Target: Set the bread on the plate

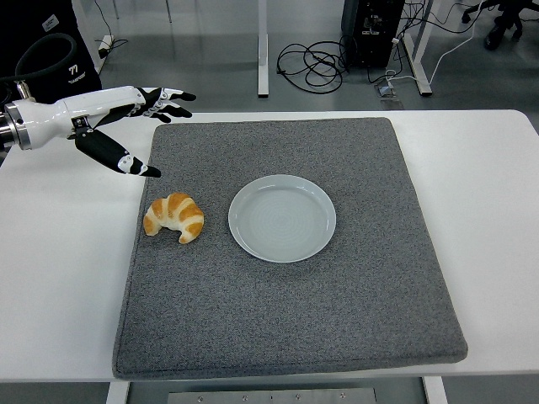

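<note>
A golden croissant (174, 217) lies on the left part of the grey mat (286, 320), a short way left of the empty pale plate (282, 218). My left hand (145, 126) hovers above the mat's far left corner, behind and slightly left of the croissant. Its fingers (168, 95) are spread wide, with the thumb (126, 159) pointing down toward the bread, and it holds nothing. The right arm does not show.
The grey mat covers most of the white table (59, 278). A dark-clothed person (50, 50) stands at the top left behind the table. Cables (312, 66) and desk legs lie on the floor beyond.
</note>
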Robot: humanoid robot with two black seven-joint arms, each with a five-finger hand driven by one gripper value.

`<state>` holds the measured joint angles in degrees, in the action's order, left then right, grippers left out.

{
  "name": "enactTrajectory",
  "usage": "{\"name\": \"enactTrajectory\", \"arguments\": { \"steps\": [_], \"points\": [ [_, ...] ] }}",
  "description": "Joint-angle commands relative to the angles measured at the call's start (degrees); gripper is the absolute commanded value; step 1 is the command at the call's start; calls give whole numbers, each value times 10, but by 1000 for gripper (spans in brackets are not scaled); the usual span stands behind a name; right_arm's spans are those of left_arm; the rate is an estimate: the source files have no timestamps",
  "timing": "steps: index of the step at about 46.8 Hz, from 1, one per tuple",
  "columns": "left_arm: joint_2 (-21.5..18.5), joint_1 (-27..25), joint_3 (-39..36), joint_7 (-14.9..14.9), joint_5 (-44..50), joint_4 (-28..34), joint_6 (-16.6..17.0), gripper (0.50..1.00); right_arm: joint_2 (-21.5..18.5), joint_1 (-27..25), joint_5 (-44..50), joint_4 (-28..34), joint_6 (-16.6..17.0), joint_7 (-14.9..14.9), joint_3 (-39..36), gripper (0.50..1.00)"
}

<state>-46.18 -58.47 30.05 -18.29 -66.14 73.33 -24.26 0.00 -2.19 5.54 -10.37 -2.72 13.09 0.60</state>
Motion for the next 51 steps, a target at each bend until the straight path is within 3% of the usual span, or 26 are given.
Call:
{"name": "enactTrajectory", "arguments": {
  "steps": [1,15,23,38,51],
  "points": [
    [-2,-5,0,0,-41,2,0,901,0,0,0,0,0,0,-1,1000],
    [-14,-10,0,-1,-116,17,2,901,0,0,0,-1,0,0,0,1000],
    [-24,10,0,-16,-137,23,27,901,0,0,0,-1,0,0,-1,1000],
    [-9,48,-60,-46,-174,23,170,899,0,0,0,-1,0,0,0,1000],
    [-4,49,-133,-55,-168,6,236,899,0,0,0,-1,0,0,0,1000]
  ]
}}
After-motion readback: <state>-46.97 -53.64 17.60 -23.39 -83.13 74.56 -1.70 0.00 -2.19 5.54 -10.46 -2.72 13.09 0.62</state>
